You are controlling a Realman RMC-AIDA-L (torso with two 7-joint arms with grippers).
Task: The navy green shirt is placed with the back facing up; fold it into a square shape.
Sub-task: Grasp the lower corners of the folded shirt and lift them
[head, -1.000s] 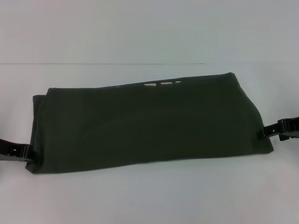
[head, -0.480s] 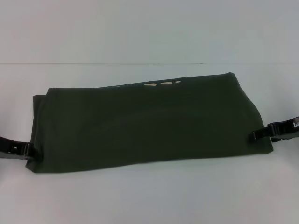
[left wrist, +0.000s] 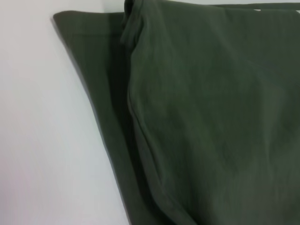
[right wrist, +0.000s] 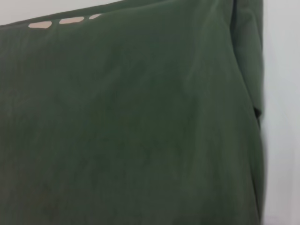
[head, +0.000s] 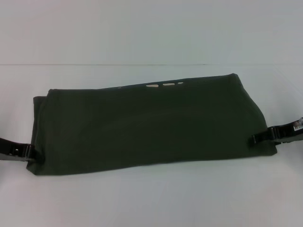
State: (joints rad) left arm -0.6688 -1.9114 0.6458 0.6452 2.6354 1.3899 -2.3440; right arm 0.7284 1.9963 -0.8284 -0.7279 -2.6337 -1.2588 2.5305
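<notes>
The dark olive-green cloth T-shirt (head: pixel 149 125) lies on the white table (head: pixel 151 198) as a long band, folded lengthwise, running side to side in front of me; a few cream letter fragments (head: pixel 164 85) peek out along the far edge. Left black gripper (head: pixel 26 152) sits at the shirt's near-left end, right black gripper (head: pixel 259 138) at the near-right end. Change over the last second: the right one has slid inward from just off the hem and now overlaps the cloth edge; the left has barely moved. I read that as both ends being set up for the next fold, ends toward the middle, to get the square. The right gripper is spread and the left is shut, but I can't tell whether the left is pinching fabric; wrist views show only cloth layers and table. Risk: uneven grab depth skews the fold.
</notes>
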